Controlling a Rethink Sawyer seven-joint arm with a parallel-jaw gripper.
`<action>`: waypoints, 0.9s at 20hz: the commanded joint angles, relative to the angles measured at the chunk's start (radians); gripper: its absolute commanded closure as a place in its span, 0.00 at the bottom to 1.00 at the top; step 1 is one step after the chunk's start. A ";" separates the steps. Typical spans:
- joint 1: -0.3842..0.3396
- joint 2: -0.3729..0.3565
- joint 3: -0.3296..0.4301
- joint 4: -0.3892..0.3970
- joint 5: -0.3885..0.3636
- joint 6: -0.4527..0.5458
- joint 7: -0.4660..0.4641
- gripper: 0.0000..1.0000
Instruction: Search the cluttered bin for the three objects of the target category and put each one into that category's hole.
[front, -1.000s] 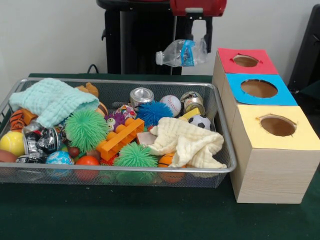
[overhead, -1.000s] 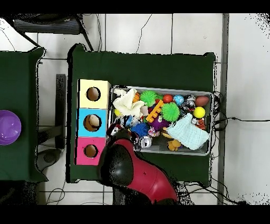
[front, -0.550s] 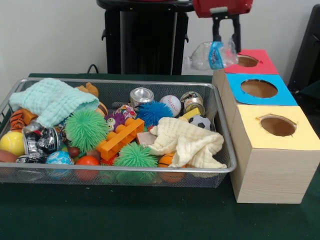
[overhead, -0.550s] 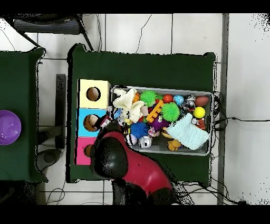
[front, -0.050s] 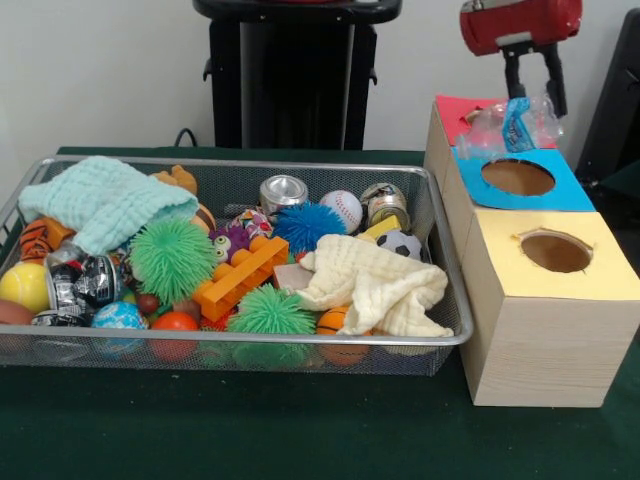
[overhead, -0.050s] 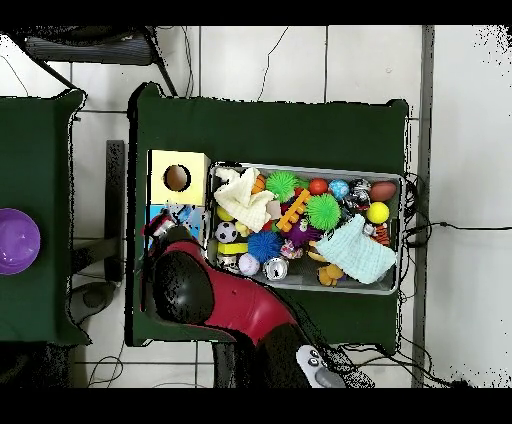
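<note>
My gripper (front, -0.050s: 532, 105) is shut on a crushed clear plastic bottle (front, -0.050s: 512, 124) with a blue label, which lies on its side. In the front view it hangs just above the red-topped box (front, -0.050s: 453, 110) and the far edge of the blue-topped box (front, -0.050s: 559, 194), whose hole (front, -0.050s: 518, 177) is open below. The yellow-topped box (front, -0.050s: 505, 247) stands nearest. From overhead the red arm (overhead, -0.050s: 215, 300) covers the red box and most of the blue one; the bottle (overhead, -0.050s: 182, 216) shows at its tip. Crushed cans (front, -0.050s: 283, 191) (front, -0.050s: 385, 204) (front, -0.050s: 80, 284) lie in the bin.
The wire mesh bin (front, -0.050s: 440, 235) holds balls, spiky toys (front, -0.050s: 172, 258), an orange block (front, -0.050s: 240, 277), a mint cloth (front, -0.050s: 105, 201) and a cream cloth (front, -0.050s: 375, 283). The black pedestal (front, -0.050s: 290, 75) stands behind it. A purple bowl (overhead, -0.050s: 15, 240) sits on the side table.
The gripper has carried the bottle rightward in the front view, from behind the bin's far corner to above the red and blue boxes. The bin's contents have not moved.
</note>
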 joint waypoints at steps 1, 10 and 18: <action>-0.053 0.065 0.177 0.074 -0.009 -0.051 0.353 1.00; -0.110 0.158 0.256 0.084 -0.083 -0.110 0.405 1.00; -0.146 0.188 0.288 0.066 -0.107 -0.100 0.393 1.00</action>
